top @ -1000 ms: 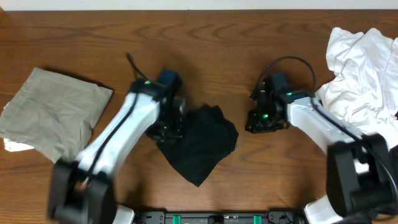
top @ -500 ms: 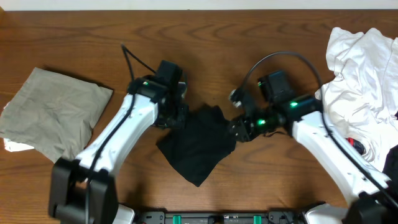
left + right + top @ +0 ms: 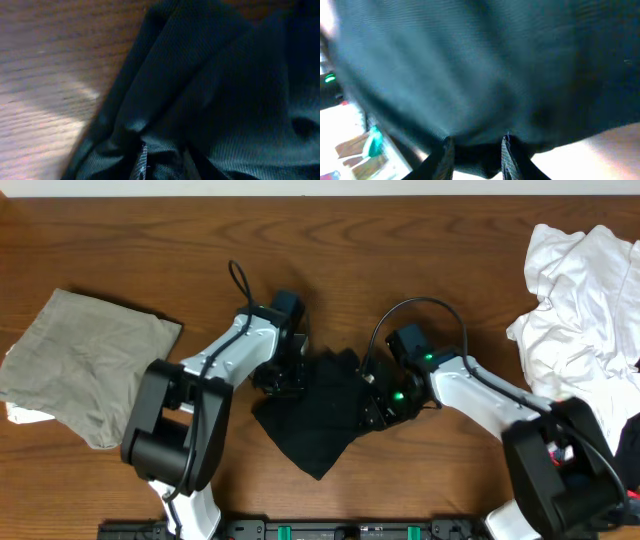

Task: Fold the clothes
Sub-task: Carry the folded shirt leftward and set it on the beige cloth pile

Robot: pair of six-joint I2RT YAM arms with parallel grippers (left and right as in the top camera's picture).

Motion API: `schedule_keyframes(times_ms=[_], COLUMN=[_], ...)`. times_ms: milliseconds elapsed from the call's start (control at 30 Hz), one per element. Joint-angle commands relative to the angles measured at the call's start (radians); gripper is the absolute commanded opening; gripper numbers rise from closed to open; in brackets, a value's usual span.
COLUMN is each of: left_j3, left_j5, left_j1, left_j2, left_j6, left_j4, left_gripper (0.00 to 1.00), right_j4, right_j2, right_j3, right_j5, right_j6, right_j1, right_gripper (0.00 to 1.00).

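Surface: brown wood-grain table [image 3: 400, 240]
Garment: crumpled black knit garment [image 3: 320, 420], between left gripper [image 3: 284, 380] and right gripper [image 3: 376, 408]
Left grip: at cloth edge, indiscernible
Right grip: fingers astride cloth, clamping unclear
Beyond left: folded khaki cloth [image 3: 85, 360]
Beyond right: white fabric heap [image 3: 580, 290]

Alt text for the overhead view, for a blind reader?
A crumpled black garment lies on a wooden table, the left gripper at its left edge, the right gripper at its right. A folded khaki garment lies far left; white clothes are heaped far right.
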Motion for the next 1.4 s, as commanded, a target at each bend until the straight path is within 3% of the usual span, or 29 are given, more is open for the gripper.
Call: schedule_keyframes(times_ms=[0, 267, 467, 667, 867, 1033, 1200, 1367], left_j3=[-0.006, -0.006, -0.006, -0.006, -0.003, -0.003, -0.026, -0.136], left_j5=[-0.004, 0.009, 0.238, 0.277, 0.141, 0.036, 0.037, 0.066], left_j1=[-0.001, -0.001, -0.001, 0.002, 0.047, 0.075, 0.078, 0.078], left_j2=[0.051, 0.077, 0.076, -0.006, -0.266, -0.409, -0.402, -0.36], left_j6=[0.009, -0.063, -0.066, 0.037, 0.01, -0.045, -0.061, -0.068], left_j4=[-0.011, -0.116, -0.154, -0.15, -0.135, -0.147, -0.169, -0.103], left_gripper=[0.26, 0.25, 0.25, 0.25, 0.26, 0.58, 0.87, 0.93], right_j4=[0.058, 0.243, 0.327, 0.155, -0.014, -0.115, -0.207, -0.217], right_j2=[0.054, 0.179, 0.187, 0.186, 0.158, 0.08, 0.028, 0.034], right_j3=[-0.004, -0.002, 0.045, 0.178, 0.257, 0.28, 0.28, 0.267], right_j5=[0.088, 0.094, 0.108, 0.075, 0.076, 0.059, 0.085, 0.093], right_j6=[0.021, 0.032, 0.05, 0.028, -0.088, -0.089, -0.108, -0.108], right_j1=[-0.029, -0.072, -0.153, -0.238, -0.249, -0.238, -0.188, -0.127], right_gripper=[0.33, 0.35, 0.41, 0.38, 0.36, 0.36, 0.36, 0.38])
